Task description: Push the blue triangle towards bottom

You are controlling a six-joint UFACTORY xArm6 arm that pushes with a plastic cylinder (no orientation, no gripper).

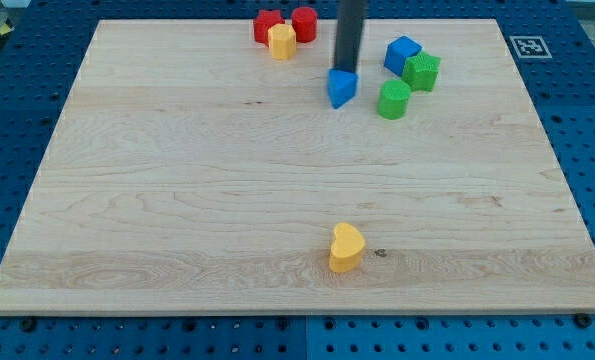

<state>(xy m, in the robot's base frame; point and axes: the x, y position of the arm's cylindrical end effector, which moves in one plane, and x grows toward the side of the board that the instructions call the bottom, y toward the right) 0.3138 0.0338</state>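
Note:
The blue triangle (342, 88) lies on the wooden board near the view's top, a little right of centre. My tip (348, 68) is the lower end of the dark rod that comes down from the top edge. It stands right at the triangle's top side, touching or nearly touching it.
A blue cube (402, 54), a green star-like block (422, 72) and a green cylinder (394, 99) sit right of the triangle. Two red blocks (268, 24), (304, 22) and a yellow block (282, 42) sit to its upper left. A yellow heart (346, 247) lies near the bottom.

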